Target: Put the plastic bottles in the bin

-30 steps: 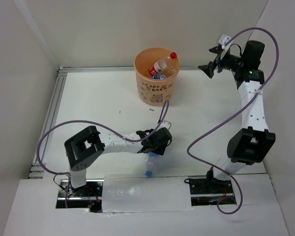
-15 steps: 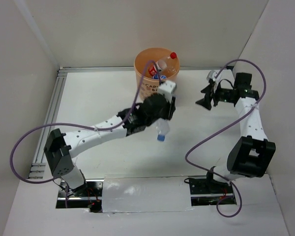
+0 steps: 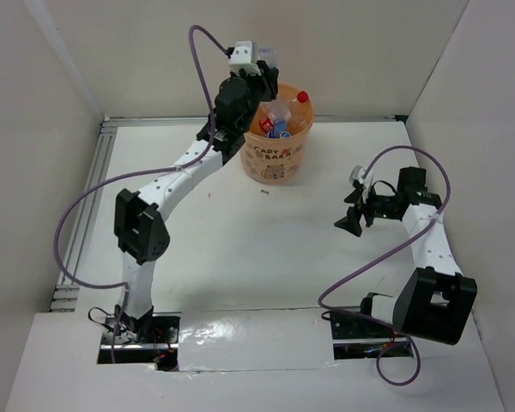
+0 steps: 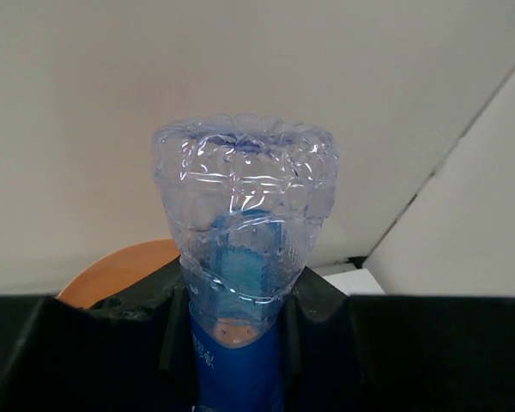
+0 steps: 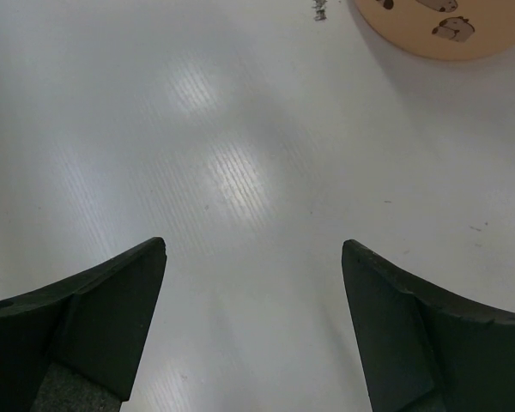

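My left gripper (image 3: 262, 75) hangs over the back left rim of the bin (image 3: 275, 150), a round orange bucket with a pale cartoon label. It is shut on a clear plastic bottle (image 4: 245, 197) with a blue label, the bottle's base pointing away from the wrist. In the top view that bottle (image 3: 271, 60) shows as a pale shape above the rim. Several bottles (image 3: 283, 116) lie inside the bin, one with a red cap (image 3: 302, 97). My right gripper (image 3: 350, 215) hovers open and holding nothing over the bare table on the right; in the right wrist view the gripper (image 5: 253, 257) has only the table between its fingers.
An aluminium rail (image 3: 90, 197) runs along the table's left edge. White walls close in the back and both sides. A small dark mark (image 3: 264, 192) lies on the table in front of the bin. The bin's base (image 5: 446, 26) shows at the top of the right wrist view.
My left arm has swung from the table's middle up and back to the bin's rim, carrying the blue-labelled bottle. The right arm has drawn down and nearer, away from the bin.
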Tool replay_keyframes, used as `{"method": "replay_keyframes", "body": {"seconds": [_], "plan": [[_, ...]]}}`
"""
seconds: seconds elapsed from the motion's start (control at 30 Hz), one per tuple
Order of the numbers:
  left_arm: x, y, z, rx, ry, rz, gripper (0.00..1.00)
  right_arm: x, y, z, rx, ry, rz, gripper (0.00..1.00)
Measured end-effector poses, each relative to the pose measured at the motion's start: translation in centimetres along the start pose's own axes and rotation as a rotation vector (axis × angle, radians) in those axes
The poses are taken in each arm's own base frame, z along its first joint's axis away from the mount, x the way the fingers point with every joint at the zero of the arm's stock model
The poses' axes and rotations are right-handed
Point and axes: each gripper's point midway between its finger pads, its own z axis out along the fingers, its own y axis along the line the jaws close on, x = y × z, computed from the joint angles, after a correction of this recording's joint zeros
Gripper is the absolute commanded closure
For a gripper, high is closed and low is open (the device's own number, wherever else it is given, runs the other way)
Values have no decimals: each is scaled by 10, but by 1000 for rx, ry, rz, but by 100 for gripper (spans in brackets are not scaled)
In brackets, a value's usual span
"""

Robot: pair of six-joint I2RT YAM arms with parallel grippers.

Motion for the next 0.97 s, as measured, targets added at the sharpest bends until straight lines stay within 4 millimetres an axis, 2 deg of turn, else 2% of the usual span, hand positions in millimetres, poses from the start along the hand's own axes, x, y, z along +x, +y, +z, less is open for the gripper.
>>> {"method": "replay_keyframes", "body": {"seconds": [0.13, 0.17, 0.2, 0.23, 0.3, 0.33, 0.43, 0.5, 0.6, 0.67, 0.73, 0.87, 0.9, 0.97], "plan": [[38, 18, 29, -56, 1, 53, 36, 3, 2, 1, -4, 5, -4, 8], [46, 23, 34, -73, 3, 74, 24, 3, 1, 1, -4, 5, -6, 7], [55, 27, 39, -88, 6, 95, 18, 4, 1, 1, -4, 6, -10, 0], [64, 31, 43, -102, 14, 107, 18, 4, 1, 1, -4, 6, -10, 0], [79, 38, 46, -123, 35, 136, 4, 4, 1, 1, -3, 7, -11, 0], [84, 40, 46, -129, 46, 142, 0, 4, 1, 1, -2, 10, -11, 0], [90, 43, 44, -129, 66, 163, 0, 6, 1, 0, 4, 20, 4, 0], [88, 41, 39, -114, 70, 172, 0, 7, 1, 0, 5, 23, 22, 0], [78, 38, 22, -97, 88, 194, 0, 10, 2, 1, 0, 29, 56, 0], [62, 28, 1, -70, 87, 196, 0, 12, 2, 2, 0, 33, 97, 0], [40, 13, -35, -21, 94, 188, 0, 14, 1, 2, 19, 49, 177, 0], [-11, -15, -120, 106, 72, 142, 0, 17, -6, -3, 94, 86, 299, 0], [-21, -17, -143, 127, 64, 125, 0, 15, -8, -5, 115, 87, 312, 0], [-26, -9, -187, 149, 67, 98, 0, 9, -13, -9, 163, 76, 325, 0]]}}
